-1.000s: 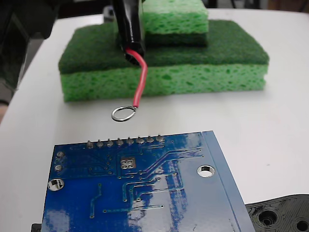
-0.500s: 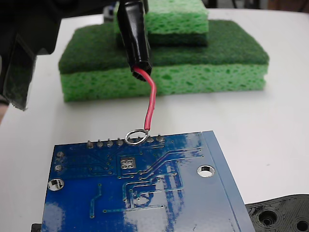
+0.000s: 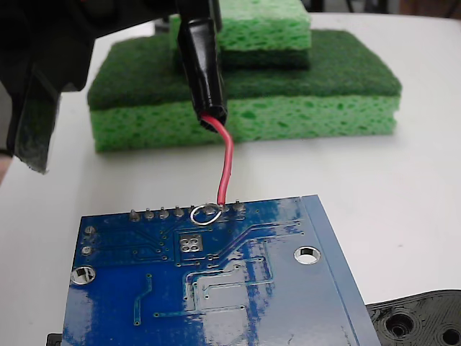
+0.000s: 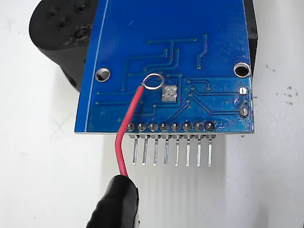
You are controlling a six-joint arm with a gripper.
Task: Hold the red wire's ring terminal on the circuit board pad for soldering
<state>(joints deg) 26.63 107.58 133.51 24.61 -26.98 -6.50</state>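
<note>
Wrist view: ring terminal (image 4: 153, 81) hovering over circuit board (image 4: 209, 52), just left of pad (image 4: 169, 93), contact uncertain. Red wire (image 4: 127, 130) light, thin, springy; best held by black sleeve (image 4: 114, 204). Gripper finger visible at left of fixed view; wire held by black sleeve.

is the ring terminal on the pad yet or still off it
Off it. In the wrist view the ring terminal sits just up-left of the pad; in the fixed view it hangs over the solder pins.

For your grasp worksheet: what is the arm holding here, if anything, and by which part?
It holds the red wire by its black-sleeved end. The ring terminal hangs free at the other end. One of the gripper's fingers is visible at the left of the fixed view.
</note>
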